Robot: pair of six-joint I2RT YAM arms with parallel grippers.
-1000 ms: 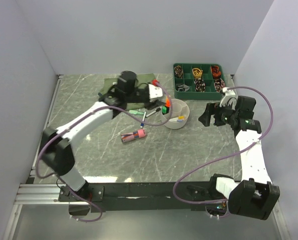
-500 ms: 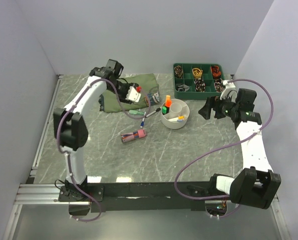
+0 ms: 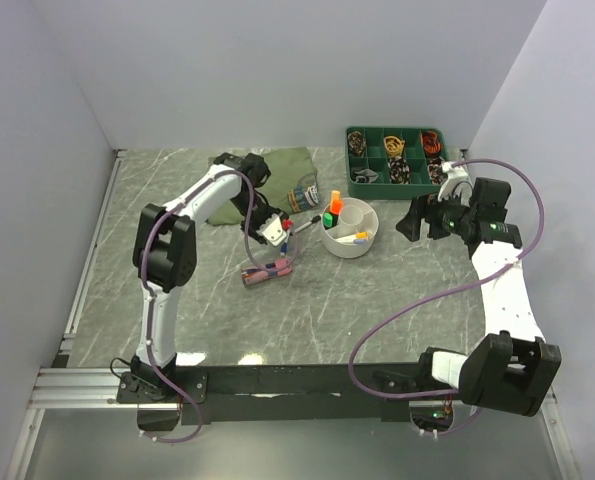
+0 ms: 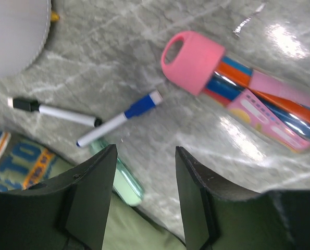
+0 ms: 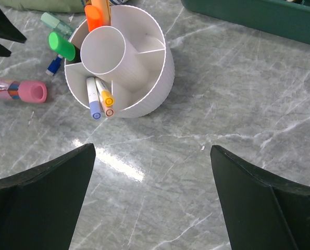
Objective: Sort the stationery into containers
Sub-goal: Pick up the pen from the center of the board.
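Note:
The white round tub [image 3: 362, 245] stands mid-table. In the right wrist view the tub [image 5: 144, 99] holds an orange highlighter [image 5: 97, 13], a green highlighter [image 5: 61, 47] and three thin white pens [image 5: 100, 99]. My left gripper [image 3: 274, 232] is open and empty, low over loose stationery left of the tub. The left wrist view shows its jaws [image 4: 144, 156] apart over the olive shirt's edge. Ahead of them lie a mint-green pen [image 4: 121, 179], a blue-capped pen [image 4: 118, 120], a black-capped pen [image 4: 56, 112] and a pink-capped clear tube of pens [image 4: 238, 88]. My right gripper [image 3: 409, 225] is open and empty, right of the tub [image 5: 152, 151].
The folded olive shirt [image 3: 277, 165] lies at the back, its edge just under my left fingers [image 4: 144, 234]. The dark green compartment tray [image 3: 397, 155] stands at the back right. A blue and orange labelled item [image 4: 19, 161] lies by the shirt. Walls close in on both sides.
My left gripper drew back from the tub over the shirt, then came forward and down to the loose pens. An orange highlighter now stands in the tub. The right arm barely moved.

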